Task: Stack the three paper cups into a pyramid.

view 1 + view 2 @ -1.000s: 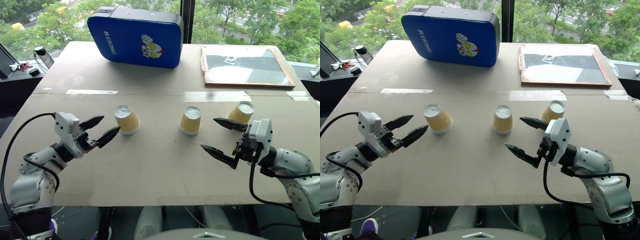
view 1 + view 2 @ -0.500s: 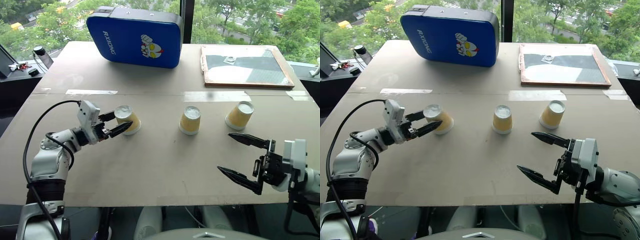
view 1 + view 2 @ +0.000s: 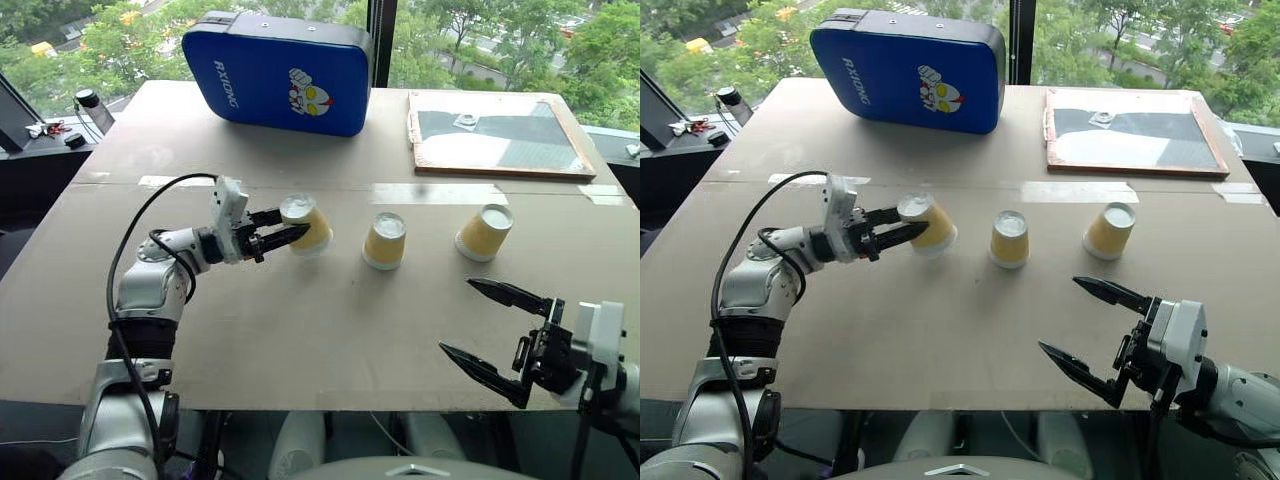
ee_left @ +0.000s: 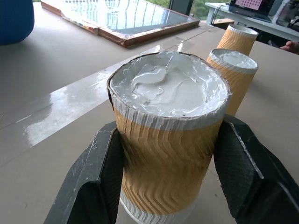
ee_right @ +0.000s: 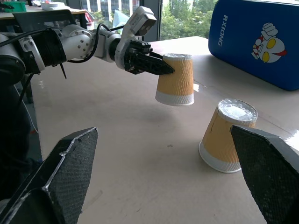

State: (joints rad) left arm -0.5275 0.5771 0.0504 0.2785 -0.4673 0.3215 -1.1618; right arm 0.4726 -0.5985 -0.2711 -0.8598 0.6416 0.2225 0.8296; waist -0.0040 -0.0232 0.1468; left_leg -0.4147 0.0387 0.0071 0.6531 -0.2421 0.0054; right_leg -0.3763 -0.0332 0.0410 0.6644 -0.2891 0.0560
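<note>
Three paper cups, yellow-tan with white ends, are upside down in a row on the brown table. My left gripper [image 3: 294, 222] is shut on the leftmost cup [image 3: 313, 228], one finger [image 4: 93, 182] on each side. In the right wrist view that cup [image 5: 175, 79] hangs a little above the table. The middle cup [image 3: 385, 240] and the right cup [image 3: 484, 232] stand free on the table. My right gripper [image 3: 457, 316] is open and empty near the table's front edge, well in front of the right cup.
A blue padded block [image 3: 278, 70] lies at the back of the table. At the back right is a wooden-framed board [image 3: 495, 135]. Shiny tape strips [image 3: 430, 193] run across the table seam. Small dark items sit on a ledge [image 3: 60, 135] at the far left.
My left gripper reached the leftmost cup, shut on it and carried it right toward the middle cup. My right arm drew back from the right cup toward the front edge, still open.
</note>
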